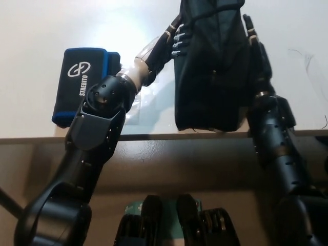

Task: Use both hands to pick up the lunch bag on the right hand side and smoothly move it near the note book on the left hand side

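The black lunch bag (210, 66) stands near the table's front edge, right of centre. My white left hand (171, 38) presses flat against its left side, and my black right hand (256, 48) presses against its right side, so the bag is clamped between them. I cannot tell whether the bag's bottom touches the table. The blue notebook (82, 84) with a white logo lies to the left, partly behind my left forearm.
A clear plastic sheet (151, 102) lies on the white table (41, 31) between notebook and bag. The table's front edge (205, 136) runs just below the bag. A thin dark thread (302, 56) lies at the far right.
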Controlling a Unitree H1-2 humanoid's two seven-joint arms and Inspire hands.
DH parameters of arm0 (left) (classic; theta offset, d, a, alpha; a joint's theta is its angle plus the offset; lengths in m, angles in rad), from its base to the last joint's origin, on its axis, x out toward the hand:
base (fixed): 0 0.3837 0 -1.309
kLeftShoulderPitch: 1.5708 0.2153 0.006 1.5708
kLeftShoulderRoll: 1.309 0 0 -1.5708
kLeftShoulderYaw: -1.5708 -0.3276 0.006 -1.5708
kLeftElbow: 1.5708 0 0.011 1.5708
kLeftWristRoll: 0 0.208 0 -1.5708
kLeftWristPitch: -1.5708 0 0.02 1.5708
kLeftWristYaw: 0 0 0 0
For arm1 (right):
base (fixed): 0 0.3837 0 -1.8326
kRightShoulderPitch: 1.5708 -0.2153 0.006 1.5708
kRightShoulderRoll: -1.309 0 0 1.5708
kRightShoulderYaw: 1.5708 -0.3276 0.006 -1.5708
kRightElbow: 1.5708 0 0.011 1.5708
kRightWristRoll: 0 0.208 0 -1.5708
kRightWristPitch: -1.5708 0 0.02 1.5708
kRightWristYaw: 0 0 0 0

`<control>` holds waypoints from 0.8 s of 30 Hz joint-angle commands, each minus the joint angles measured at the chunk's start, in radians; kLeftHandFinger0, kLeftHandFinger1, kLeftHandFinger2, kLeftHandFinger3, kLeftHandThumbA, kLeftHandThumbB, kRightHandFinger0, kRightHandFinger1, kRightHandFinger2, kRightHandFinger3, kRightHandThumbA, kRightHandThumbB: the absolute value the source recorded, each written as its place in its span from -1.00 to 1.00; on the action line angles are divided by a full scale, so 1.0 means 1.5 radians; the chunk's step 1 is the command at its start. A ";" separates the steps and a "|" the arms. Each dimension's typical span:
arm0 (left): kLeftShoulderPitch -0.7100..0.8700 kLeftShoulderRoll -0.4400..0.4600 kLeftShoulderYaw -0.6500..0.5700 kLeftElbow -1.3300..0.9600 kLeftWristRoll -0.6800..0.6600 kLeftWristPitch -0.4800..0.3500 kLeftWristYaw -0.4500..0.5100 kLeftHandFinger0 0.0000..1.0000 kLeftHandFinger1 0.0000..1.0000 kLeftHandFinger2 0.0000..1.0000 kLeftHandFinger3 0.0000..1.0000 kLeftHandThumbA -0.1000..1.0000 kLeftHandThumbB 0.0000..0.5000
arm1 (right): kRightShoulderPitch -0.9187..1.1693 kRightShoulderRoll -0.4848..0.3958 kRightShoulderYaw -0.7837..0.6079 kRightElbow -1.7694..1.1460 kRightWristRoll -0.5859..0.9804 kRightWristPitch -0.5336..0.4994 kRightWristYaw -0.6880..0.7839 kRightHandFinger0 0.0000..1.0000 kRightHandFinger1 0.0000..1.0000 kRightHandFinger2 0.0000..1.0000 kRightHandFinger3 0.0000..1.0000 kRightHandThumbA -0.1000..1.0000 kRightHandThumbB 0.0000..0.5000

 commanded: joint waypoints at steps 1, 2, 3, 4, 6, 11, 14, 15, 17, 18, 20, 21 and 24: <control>-0.026 -0.001 0.004 -0.009 -0.002 -0.024 -0.008 1.00 1.00 1.00 1.00 1.00 1.00 | -0.057 0.028 0.001 0.021 0.003 -0.028 0.032 1.00 1.00 1.00 1.00 1.00 0.46; -0.024 -0.002 0.009 -0.010 -0.007 -0.021 -0.008 1.00 1.00 1.00 1.00 1.00 1.00 | -0.060 0.032 0.001 0.025 0.003 -0.029 0.034 1.00 1.00 1.00 1.00 1.00 0.45; -0.016 -0.003 0.015 -0.019 -0.012 -0.013 -0.005 1.00 1.00 1.00 1.00 1.00 1.00 | -0.063 0.040 0.002 0.031 0.003 -0.032 0.035 1.00 1.00 1.00 1.00 1.00 0.44; -0.011 -0.004 0.020 -0.022 -0.017 -0.014 -0.005 1.00 1.00 1.00 1.00 1.00 1.00 | -0.066 0.044 0.002 0.036 0.003 -0.034 0.036 1.00 1.00 1.00 1.00 1.00 0.43; -0.004 -0.005 0.027 -0.025 -0.020 -0.015 -0.003 1.00 1.00 1.00 1.00 1.00 1.00 | -0.071 0.049 0.006 0.046 -0.003 -0.041 0.035 1.00 1.00 1.00 1.00 1.00 0.42; 0.029 0.000 0.052 -0.052 -0.036 -0.031 0.002 1.00 1.00 1.00 1.00 1.00 0.68 | -0.088 0.068 0.007 0.075 0.000 -0.039 0.060 1.00 1.00 1.00 1.00 1.00 0.44; 0.043 -0.003 0.068 -0.068 -0.038 -0.029 0.019 1.00 1.00 1.00 1.00 1.00 0.59 | -0.095 0.078 0.008 0.084 -0.005 -0.046 0.054 1.00 1.00 1.00 1.00 1.00 0.50; 0.053 0.002 0.072 -0.075 -0.030 -0.042 0.028 1.00 1.00 1.00 1.00 1.00 0.57 | -0.098 0.085 0.013 0.087 -0.011 -0.049 0.053 1.00 1.00 1.00 1.00 1.00 0.51; 0.069 0.010 0.081 -0.095 -0.032 -0.049 0.026 1.00 1.00 1.00 1.00 1.00 0.72 | -0.104 0.095 0.020 0.091 -0.020 -0.051 0.046 1.00 1.00 1.00 1.00 1.00 0.48; 0.077 0.013 0.086 -0.107 -0.037 -0.045 0.026 1.00 1.00 1.00 1.00 1.00 0.81 | -0.106 0.099 0.025 0.095 -0.026 -0.054 0.045 1.00 1.00 1.00 1.00 1.00 0.48; 0.089 0.015 0.097 -0.126 -0.039 -0.034 0.038 1.00 1.00 1.00 1.00 1.00 0.97 | -0.108 0.105 0.031 0.102 -0.033 -0.061 0.049 1.00 1.00 1.00 1.00 1.00 0.39; 0.094 0.016 0.102 -0.135 -0.040 -0.031 0.040 1.00 1.00 1.00 1.00 1.00 0.89 | -0.109 0.107 0.032 0.104 -0.032 -0.061 0.050 1.00 1.00 1.00 1.00 1.00 0.42; 0.116 0.019 0.129 -0.178 -0.060 -0.021 0.045 1.00 1.00 1.00 1.00 1.00 0.74 | -0.117 0.117 0.037 0.116 -0.032 -0.057 0.052 1.00 1.00 1.00 1.00 1.00 0.40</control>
